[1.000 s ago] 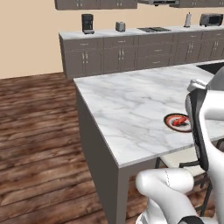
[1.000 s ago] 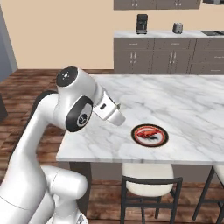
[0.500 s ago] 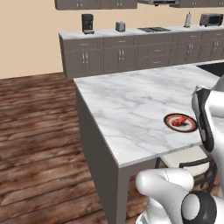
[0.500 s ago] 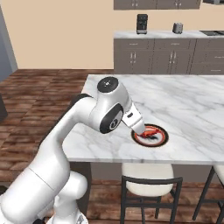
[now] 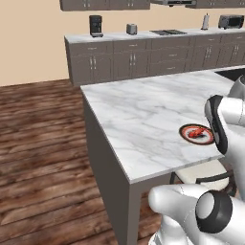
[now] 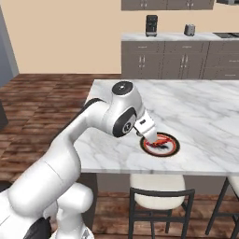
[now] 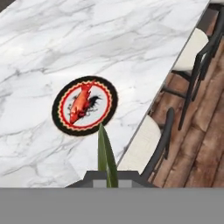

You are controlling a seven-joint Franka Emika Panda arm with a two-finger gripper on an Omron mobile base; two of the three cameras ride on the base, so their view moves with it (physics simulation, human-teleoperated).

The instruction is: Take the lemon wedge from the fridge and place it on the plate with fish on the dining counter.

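Lemon wedge (image 7: 106,155) in tool (image 7: 107,174), above plate (image 7: 85,106).

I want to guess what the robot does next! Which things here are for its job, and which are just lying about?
For the job:
lemon wedge, a thin green sliver
gripper holding it
plate with fish
dining counter

Just lying about:
stool
coffee maker
toaster

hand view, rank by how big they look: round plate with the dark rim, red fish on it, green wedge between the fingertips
1. Round dark-rimmed plate, largest.
2-3. Red fish and green wedge: comparable; the wedge sits far nearer the camera, so unsure.
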